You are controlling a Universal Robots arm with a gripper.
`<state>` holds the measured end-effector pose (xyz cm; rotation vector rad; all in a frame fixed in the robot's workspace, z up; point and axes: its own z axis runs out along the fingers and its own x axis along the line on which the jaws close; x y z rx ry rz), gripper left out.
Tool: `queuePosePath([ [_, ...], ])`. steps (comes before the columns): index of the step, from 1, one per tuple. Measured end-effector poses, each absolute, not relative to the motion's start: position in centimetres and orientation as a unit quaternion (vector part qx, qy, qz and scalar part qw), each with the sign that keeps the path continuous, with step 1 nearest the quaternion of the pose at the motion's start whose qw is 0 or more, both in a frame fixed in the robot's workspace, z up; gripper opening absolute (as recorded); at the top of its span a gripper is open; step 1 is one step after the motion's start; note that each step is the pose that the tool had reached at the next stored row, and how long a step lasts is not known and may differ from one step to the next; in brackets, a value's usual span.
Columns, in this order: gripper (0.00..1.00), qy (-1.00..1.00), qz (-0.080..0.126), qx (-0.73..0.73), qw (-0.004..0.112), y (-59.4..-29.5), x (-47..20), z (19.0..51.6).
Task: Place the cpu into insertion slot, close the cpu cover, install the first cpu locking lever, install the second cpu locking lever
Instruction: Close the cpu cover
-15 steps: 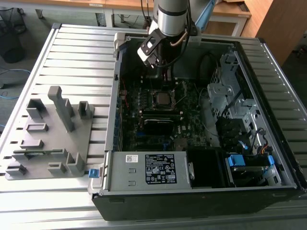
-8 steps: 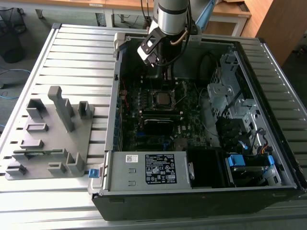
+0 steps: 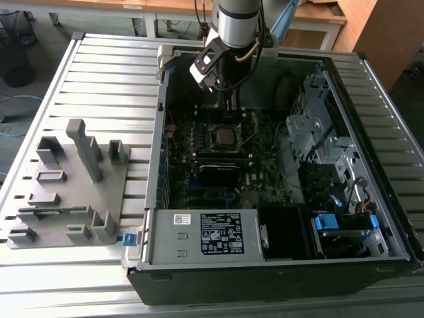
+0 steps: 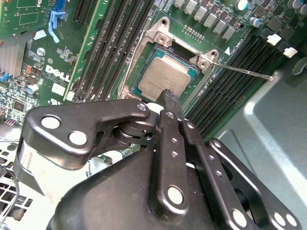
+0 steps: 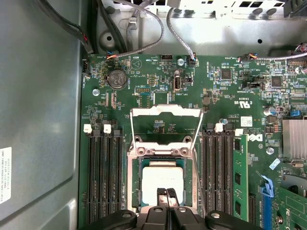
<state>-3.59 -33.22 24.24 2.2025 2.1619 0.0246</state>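
Observation:
The cpu (image 5: 163,178) lies flat in the insertion slot (image 5: 133,182) on the green motherboard, its silver top also plain in the second wrist view (image 4: 165,76). The cpu cover (image 5: 165,111) stands swung open behind the slot, with the board showing through its window. A thin locking lever (image 4: 242,72) sticks out loose beside the socket. My gripper (image 5: 167,194) hangs just over the cpu's near edge, fingers pressed together with nothing between them. In the exterior view the gripper (image 3: 228,109) reaches down inside the open computer case above the socket (image 3: 224,137).
Memory slots (image 5: 103,172) flank the socket on both sides. A power supply (image 3: 212,233) fills the case's front and a drive cage (image 3: 311,126) stands at the exterior view's right. Black cables (image 5: 62,24) run along the case wall. A grey peg fixture (image 3: 73,179) sits on the slatted table.

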Motion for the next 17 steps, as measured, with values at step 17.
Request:
queuePosePath([
  [17,0.1,0.7,0.008,0.713,0.028,-33.21,-3.59,24.74],
])
